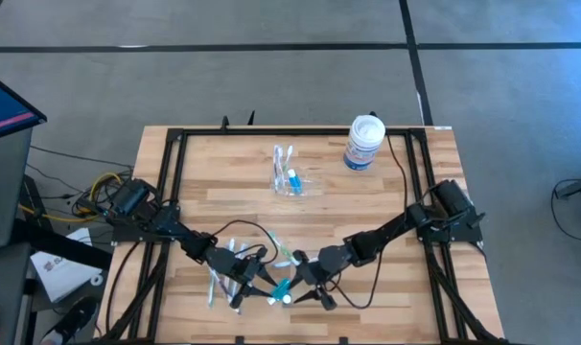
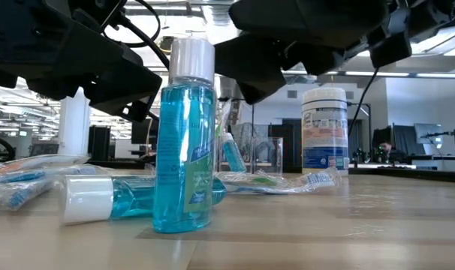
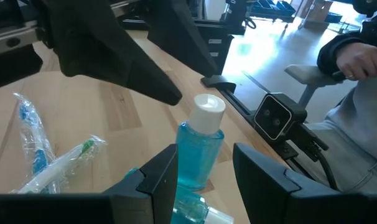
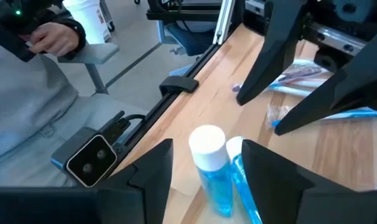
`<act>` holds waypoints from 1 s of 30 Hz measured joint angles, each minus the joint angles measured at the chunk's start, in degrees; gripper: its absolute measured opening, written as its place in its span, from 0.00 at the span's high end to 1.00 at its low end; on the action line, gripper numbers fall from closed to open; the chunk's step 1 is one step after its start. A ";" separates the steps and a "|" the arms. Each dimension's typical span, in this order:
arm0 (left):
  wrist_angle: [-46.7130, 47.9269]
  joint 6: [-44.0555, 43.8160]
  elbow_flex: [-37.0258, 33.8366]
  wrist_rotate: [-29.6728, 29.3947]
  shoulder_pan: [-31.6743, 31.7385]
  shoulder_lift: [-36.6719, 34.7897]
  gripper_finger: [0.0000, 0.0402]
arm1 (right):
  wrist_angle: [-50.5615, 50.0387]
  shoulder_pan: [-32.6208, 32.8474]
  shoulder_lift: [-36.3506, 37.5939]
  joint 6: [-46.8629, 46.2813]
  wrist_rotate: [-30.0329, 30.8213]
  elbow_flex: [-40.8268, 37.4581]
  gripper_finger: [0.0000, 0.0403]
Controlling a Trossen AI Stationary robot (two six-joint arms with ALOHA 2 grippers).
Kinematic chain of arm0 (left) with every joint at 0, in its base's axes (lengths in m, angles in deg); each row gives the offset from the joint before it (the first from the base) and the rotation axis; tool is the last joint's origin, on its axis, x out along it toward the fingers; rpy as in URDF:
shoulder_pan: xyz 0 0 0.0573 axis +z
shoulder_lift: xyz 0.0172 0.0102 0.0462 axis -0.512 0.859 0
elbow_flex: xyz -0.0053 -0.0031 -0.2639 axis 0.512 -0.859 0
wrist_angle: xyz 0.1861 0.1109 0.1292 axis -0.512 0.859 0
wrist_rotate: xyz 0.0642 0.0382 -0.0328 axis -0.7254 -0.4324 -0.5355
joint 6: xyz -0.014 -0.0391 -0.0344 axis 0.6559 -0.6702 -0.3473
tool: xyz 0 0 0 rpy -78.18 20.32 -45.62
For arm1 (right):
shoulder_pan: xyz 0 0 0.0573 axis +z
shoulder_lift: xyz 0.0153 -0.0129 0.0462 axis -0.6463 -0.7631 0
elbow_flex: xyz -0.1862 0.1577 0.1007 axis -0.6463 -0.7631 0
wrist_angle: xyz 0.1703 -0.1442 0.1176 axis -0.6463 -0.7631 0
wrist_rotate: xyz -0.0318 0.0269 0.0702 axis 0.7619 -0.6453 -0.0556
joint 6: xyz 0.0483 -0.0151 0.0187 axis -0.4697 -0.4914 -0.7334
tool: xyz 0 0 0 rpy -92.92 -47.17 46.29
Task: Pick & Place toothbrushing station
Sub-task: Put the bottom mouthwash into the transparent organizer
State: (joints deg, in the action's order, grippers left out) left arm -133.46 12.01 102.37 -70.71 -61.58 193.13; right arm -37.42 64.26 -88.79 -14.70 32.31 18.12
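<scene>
I see both dark arms bent low over the near edge of the wooden counter (image 1: pixel 386 278), and their tips almost meet there. The right end effector (image 1: pixel 305 292) has its fingers spread, one on each side of an upright blue mouthwash bottle with a white cap (image 2: pixel 182 135), and it pinches nothing. The left end effector (image 1: pixel 257 287) is also spread and empty, facing the same bottle; a second blue bottle (image 2: pixel 115 199) lies on its side just beside it, among wrapped toothbrushes (image 1: pixel 219 278). The small clear plastic organizer with upright compartments (image 1: pixel 290 177), which is the toothbrushing station, stands well apart from both, near the far middle of the counter, beside the white jar with blue label (image 1: pixel 364 144). From both end effectors it lies straight ahead across the counter. Its long axis seems to run left to right. I judge the right arm slightly nearer.
</scene>
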 joint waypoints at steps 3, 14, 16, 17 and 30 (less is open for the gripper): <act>0.00 0.00 0.00 0.02 0.00 -0.01 0.63 | 0.53 0.24 0.00 0.04 0.11 0.00 0.54; 0.04 0.01 -0.02 0.04 0.00 -0.02 0.63 | -0.82 0.27 -6.25 0.10 -0.29 6.03 0.58; 0.05 0.00 -0.03 0.07 0.00 -0.02 0.63 | -3.28 0.32 -6.27 0.15 -0.59 6.84 0.58; 0.07 0.00 -0.07 0.07 0.00 -0.02 0.63 | -3.74 0.32 -6.34 0.11 -0.62 7.37 0.58; 0.04 0.00 -0.11 0.28 0.00 -0.02 0.63 | -5.53 0.30 -6.36 1.32 -0.64 7.96 0.79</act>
State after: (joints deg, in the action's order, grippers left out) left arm -133.42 12.01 102.26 -70.43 -61.58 193.11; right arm -42.95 64.56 -95.15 -13.39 31.66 26.07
